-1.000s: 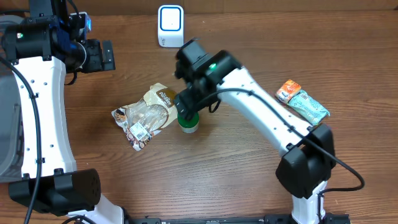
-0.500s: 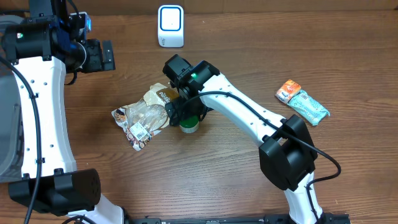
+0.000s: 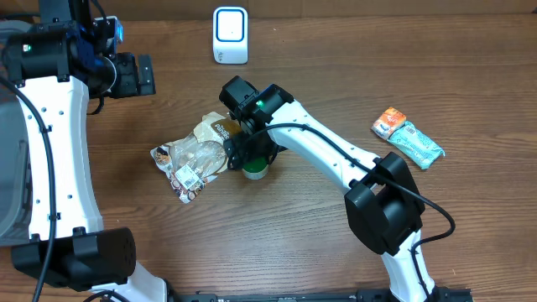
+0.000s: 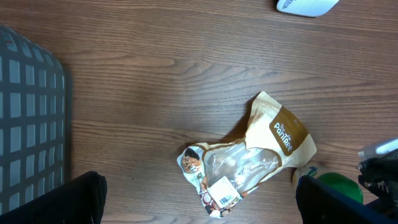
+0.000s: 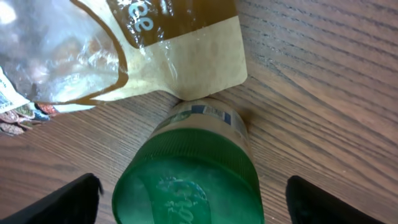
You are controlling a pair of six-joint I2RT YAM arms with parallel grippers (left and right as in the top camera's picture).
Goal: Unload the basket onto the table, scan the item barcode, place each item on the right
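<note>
- As the right arm came down over the last second, its right gripper [image 3: 248,156] ended up over the green-lidded jar [image 3: 255,168]. The jar stands mid-table, touching a corner of the snack pouch [image 3: 198,153].
- Almost no arm travel in the last half second, so the approach looks finished.
- Right wrist view: the lid fills the centre with one finger [image 5: 56,202] each side, both clear of the jar. Jaws wide, nothing gripped yet.
- Left gripper [image 3: 141,74] hasn't moved: parked far left, jaws wide, empty.
- Jar, pouch, scanner [image 3: 230,35] and the two snack bars [image 3: 409,137] are all where they were.
- My read: the jar is the item chosen for scanning. Reach done, pick not done.
- Next would be to close on the jar, lift it and carry it to the scanner at the back edge, well apart from the jar.
- Barcode: can't tell where it is. A label strip shows below the lid, too blurred to read.
- Risk: the pouch corner touches the jar and may drag along on the lift.
</note>
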